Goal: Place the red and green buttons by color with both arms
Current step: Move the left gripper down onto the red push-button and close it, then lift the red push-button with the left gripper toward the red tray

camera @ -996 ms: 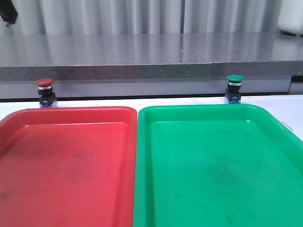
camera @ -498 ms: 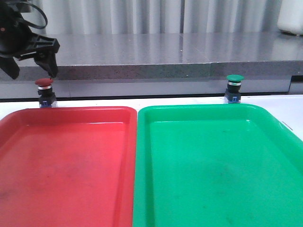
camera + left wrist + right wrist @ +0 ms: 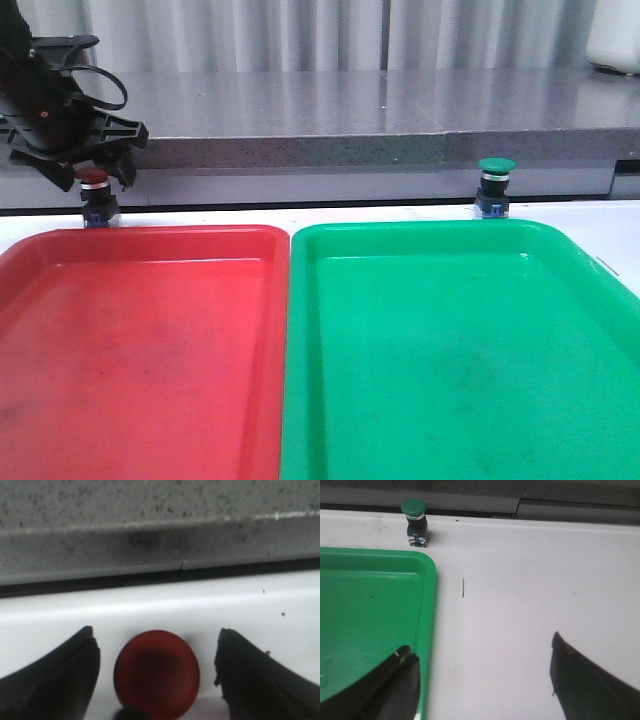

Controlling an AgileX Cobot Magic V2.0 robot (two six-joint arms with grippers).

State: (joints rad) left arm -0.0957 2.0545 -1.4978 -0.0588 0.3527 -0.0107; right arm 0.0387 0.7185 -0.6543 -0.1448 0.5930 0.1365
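Observation:
The red button (image 3: 94, 180) stands upright on the white table just behind the red tray (image 3: 140, 340). My left gripper (image 3: 92, 176) is open and low around it, one finger on each side of the dull red cap (image 3: 156, 674), with a gap on both sides. The green button (image 3: 496, 168) stands upright behind the green tray (image 3: 450, 350), alone. In the right wrist view the green button (image 3: 414, 510) is far ahead of my open right gripper (image 3: 480, 645), which hangs over bare table beside the green tray's corner (image 3: 422, 565). The right arm does not show in the front view.
A grey stone ledge (image 3: 330, 115) runs right behind both buttons, with a dark gap under it. The two trays sit side by side and fill the near table. A white object (image 3: 615, 35) stands on the ledge at far right.
My left arm has come in from the upper left and dropped, so its open fingers now straddle the red button. The buttons and trays have not moved.

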